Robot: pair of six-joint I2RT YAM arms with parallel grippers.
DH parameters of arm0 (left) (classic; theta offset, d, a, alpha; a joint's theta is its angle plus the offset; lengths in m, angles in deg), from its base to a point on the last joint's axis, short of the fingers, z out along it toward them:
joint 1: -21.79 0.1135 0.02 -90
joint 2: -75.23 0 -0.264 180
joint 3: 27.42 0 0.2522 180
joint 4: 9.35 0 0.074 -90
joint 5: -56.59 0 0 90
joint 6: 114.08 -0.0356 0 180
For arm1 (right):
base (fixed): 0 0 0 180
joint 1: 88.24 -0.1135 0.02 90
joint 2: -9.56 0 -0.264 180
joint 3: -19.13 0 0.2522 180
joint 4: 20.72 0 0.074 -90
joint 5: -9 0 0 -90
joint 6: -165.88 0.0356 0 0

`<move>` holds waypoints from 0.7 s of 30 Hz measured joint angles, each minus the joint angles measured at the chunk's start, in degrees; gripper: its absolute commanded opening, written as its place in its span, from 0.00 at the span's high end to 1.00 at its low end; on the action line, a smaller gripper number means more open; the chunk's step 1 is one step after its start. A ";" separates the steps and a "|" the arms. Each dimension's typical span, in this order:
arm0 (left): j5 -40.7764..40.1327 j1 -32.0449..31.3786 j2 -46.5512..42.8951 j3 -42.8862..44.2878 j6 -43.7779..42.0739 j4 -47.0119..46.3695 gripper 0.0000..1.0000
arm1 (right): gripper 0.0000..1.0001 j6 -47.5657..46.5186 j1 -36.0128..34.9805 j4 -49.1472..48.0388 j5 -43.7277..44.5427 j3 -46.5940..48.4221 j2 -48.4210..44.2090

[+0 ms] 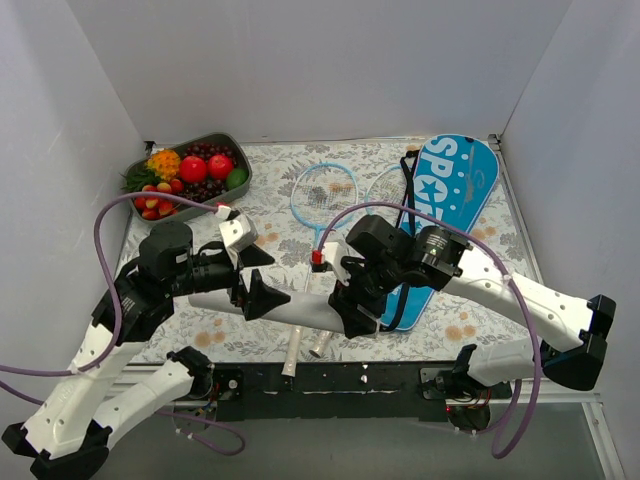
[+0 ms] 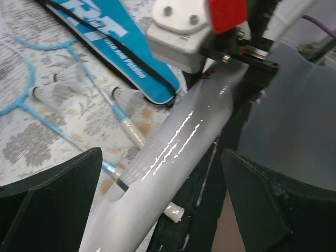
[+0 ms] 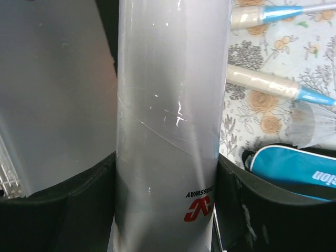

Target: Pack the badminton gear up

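The white shuttlecock tube [image 1: 290, 311] is clamped by the right tool [image 1: 350, 312] near the tabletop's [image 1: 270, 205] near edge. The left tool [image 2: 161, 155] is held wide apart above it.

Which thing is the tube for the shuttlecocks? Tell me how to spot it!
Find the flowery tablecloth, then look at its near edge, between the two robot arms. The shuttlecock tube stretches sideways there, pinched in the right claw. It is the only fat, shiny, whitish-grey cylinder, much thicker than the skinny racket handles beside it, with a little red logo.
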 measured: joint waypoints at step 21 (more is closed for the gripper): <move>10.60 -13.38 6.80 -0.92 -0.17 -1.01 0.02 | 0.99 -3.17 0.00 1.53 -13.35 5.14 -1.75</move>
